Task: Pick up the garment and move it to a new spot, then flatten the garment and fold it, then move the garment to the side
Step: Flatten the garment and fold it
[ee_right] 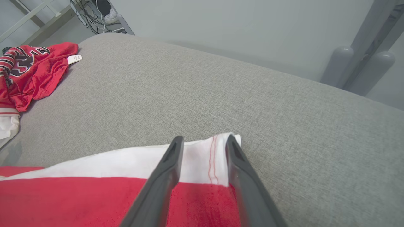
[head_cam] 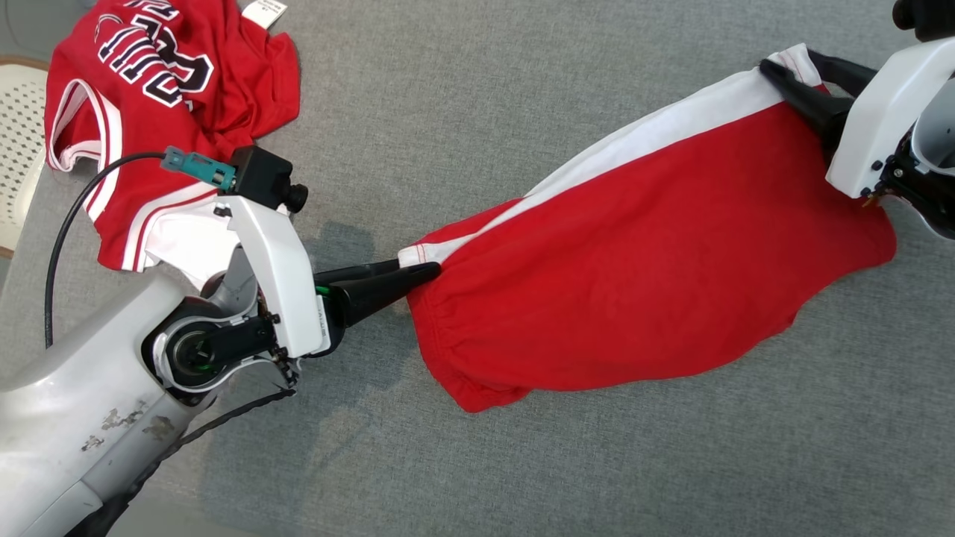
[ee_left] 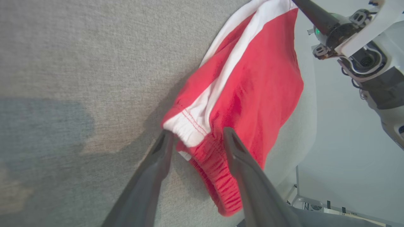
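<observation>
The red fabric shorts with a white side stripe [head_cam: 656, 261] lie stretched on the grey cloth-covered surface [head_cam: 522, 89], between the two grippers. The left gripper [ee_left: 197, 132] has its fingers parted around the waistband corner, without pinching it. The right gripper [ee_right: 205, 138] has its fingers parted over the white hem corner. A crumpled red jersey [head_cam: 171, 89] lies well apart.

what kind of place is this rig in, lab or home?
Probably a lab or test room, not a home: a grey fabric-covered work surface, bare pale walls, loose cables and a metal frame on the floor behind it.
</observation>
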